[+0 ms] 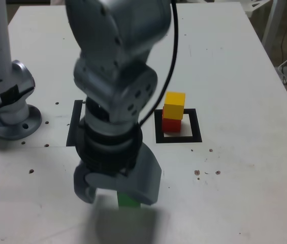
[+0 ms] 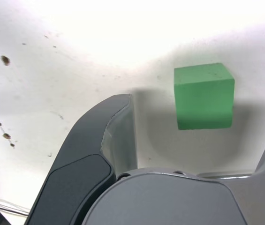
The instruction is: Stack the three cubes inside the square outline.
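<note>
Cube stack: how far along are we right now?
Done: the yellow cube sits on the red cube inside the square outline. In hand: the gripper is open over the green cube, which rests on the table below the jaws, not gripped. Left: lower to it, close on it, lift it, and set it on the yellow cube.

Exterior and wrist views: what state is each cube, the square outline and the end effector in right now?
Yellow matte cube: stacked on the red one.
Red matte cube: on the table inside the outline, carrying the yellow.
Green matte cube: alone on the table, below the open jaws, not gripped.
Black tape square outline: holds two cubes.
End effector: open, above the green cube.
</note>
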